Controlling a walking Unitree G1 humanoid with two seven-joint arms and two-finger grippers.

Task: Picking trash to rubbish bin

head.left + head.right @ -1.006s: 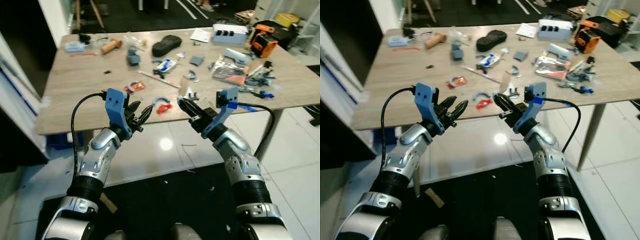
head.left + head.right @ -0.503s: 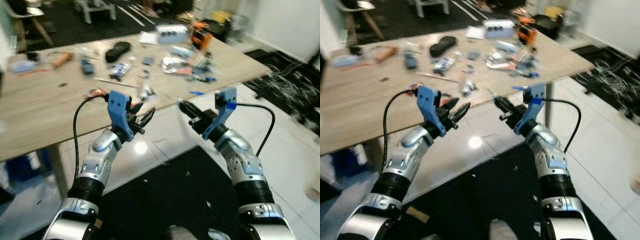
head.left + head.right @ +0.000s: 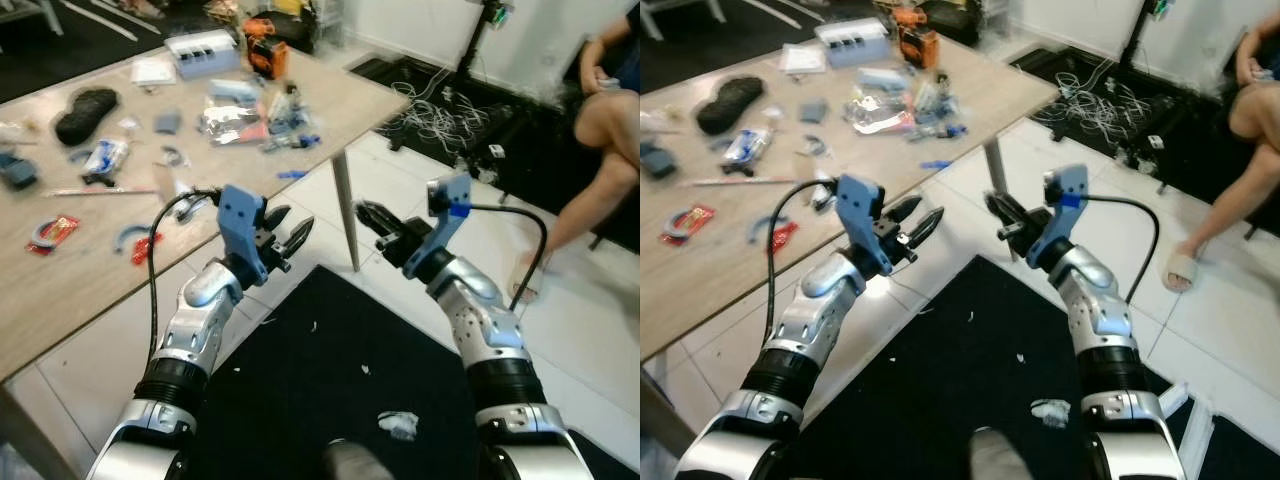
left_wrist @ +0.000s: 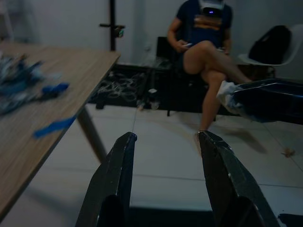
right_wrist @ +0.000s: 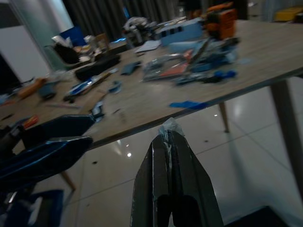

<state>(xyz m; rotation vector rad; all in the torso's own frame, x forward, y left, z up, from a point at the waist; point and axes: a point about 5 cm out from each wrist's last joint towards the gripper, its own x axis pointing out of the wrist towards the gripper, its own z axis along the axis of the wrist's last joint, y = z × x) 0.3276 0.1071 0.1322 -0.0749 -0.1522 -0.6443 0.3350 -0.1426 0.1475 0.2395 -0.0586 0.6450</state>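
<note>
The right gripper (image 5: 168, 135) holds a small scrap of pale wrapper (image 5: 169, 126) pinched between its closed fingers (image 5: 187, 165), only a crumpled bit poking out past the tips; its long axis cannot be told. The left gripper (image 4: 165, 139) hangs beside it with fingers (image 4: 118, 175) apart, holding nothing. Both hover over a black mat (image 3: 330, 390), off the cluttered wooden counter's (image 3: 70, 270) near edge. The left wrist view shows a seated person (image 4: 206, 38); the head views show a crumpled white scrap (image 3: 398, 425) on the mat.
</note>
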